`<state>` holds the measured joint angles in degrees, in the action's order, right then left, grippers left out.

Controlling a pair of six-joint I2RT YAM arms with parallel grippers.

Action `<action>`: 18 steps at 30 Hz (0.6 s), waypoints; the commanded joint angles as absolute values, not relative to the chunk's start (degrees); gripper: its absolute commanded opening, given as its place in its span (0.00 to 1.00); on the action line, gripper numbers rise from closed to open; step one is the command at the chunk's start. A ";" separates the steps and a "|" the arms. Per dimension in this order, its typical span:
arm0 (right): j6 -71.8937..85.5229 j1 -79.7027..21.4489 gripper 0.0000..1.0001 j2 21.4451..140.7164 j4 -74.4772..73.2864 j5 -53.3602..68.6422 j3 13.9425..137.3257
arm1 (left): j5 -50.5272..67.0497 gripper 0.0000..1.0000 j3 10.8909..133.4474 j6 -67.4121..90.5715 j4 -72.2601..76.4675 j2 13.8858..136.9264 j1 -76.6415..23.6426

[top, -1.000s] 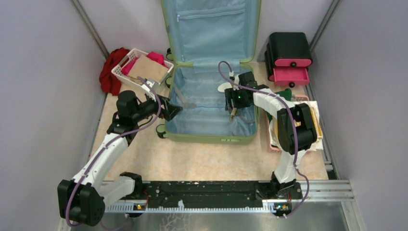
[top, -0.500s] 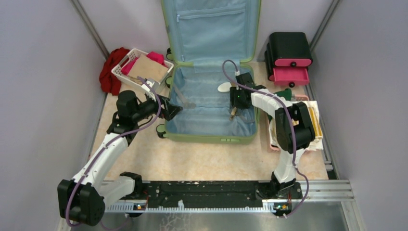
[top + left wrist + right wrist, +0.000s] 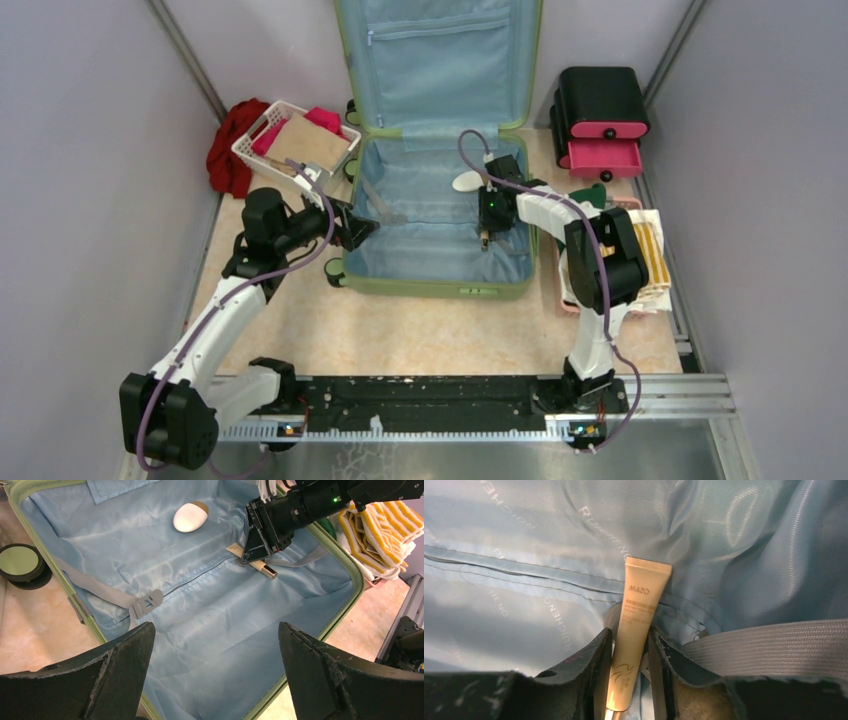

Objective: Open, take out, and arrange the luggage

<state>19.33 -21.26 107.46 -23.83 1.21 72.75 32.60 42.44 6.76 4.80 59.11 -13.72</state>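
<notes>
The right gripper (image 3: 630, 641) is still closing its jaws on either side of a slim cream tube (image 3: 644, 595), low on the body with the crimped end pointing away. The tube lies on the blue lining of the luggage (image 3: 430, 287), which sits open on the surface (image 3: 420, 335) between the two arms with its lid standing at the back.

To my eye the step in hand is lifting this tube out. It is soft, so the pinch should be only firm enough to carry it, and the lift should go straight up, because a grey strap (image 3: 774, 640) lies just beside the jaws and could snag.

The tube reads "MAZO", with smaller print below that I can't read. The lining repeats "RUICHENG".

A white egg-shaped thing (image 3: 190, 516) lies farther back in the case. The left gripper (image 3: 215, 680) hovers over the near left rim with its jaws spread wide and empty.
</notes>
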 commanded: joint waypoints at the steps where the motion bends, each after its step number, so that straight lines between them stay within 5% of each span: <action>1: 19.11 -22.21 0.30 107.15 -23.50 3.59 73.22 | 32.89 0.99 43.13 6.11 6.00 58.08 -13.18; 11: 13.64 -21.19 0.03 101.35 -21.65 8.23 75.90 | 32.96 0.99 43.15 6.23 5.98 57.93 -13.18; 18: 11.66 -16.30 0.00 98.31 -21.18 16.08 78.50 | 32.96 0.99 43.08 6.21 6.06 57.73 -13.18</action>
